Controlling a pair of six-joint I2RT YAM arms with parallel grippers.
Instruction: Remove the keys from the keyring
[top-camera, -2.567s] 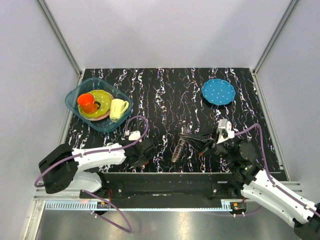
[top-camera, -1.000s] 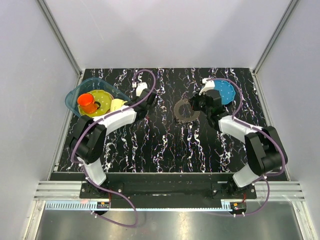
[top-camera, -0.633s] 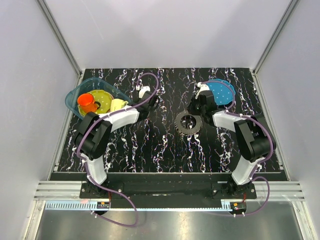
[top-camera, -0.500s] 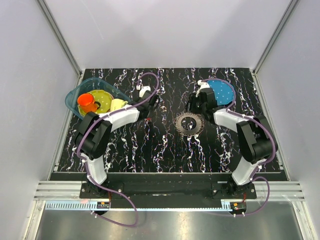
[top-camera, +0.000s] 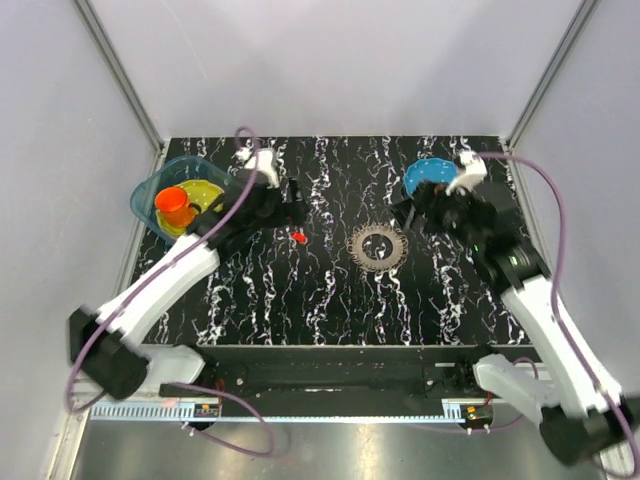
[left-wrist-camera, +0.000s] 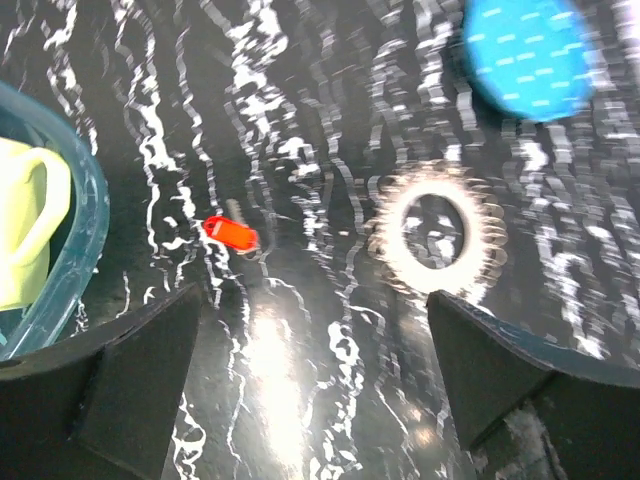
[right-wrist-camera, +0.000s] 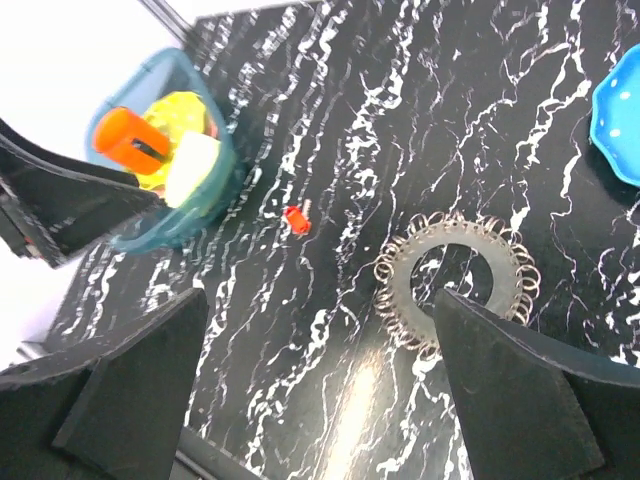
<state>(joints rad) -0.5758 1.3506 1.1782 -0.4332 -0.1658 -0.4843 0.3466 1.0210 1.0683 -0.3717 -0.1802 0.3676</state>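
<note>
Keyring, a dark grey loop with a fringed rim, is seen from above lying flat near the middle of the black marbled desk. The small red key lies on the desk to its left, apart from it. The left gripper is held just beyond the key, and the right gripper between the keyring and the blue dotted plate. An orange cup is held in a teal tub at the far left. In the left wrist view, that gripper's fingers are spread wide with nothing between them, above the key and the blurred keyring; a pale yellow mug is seen in the tub. In the right wrist view, the fingers are likewise parted and empty, the key and keyring lying separate below.
</note>
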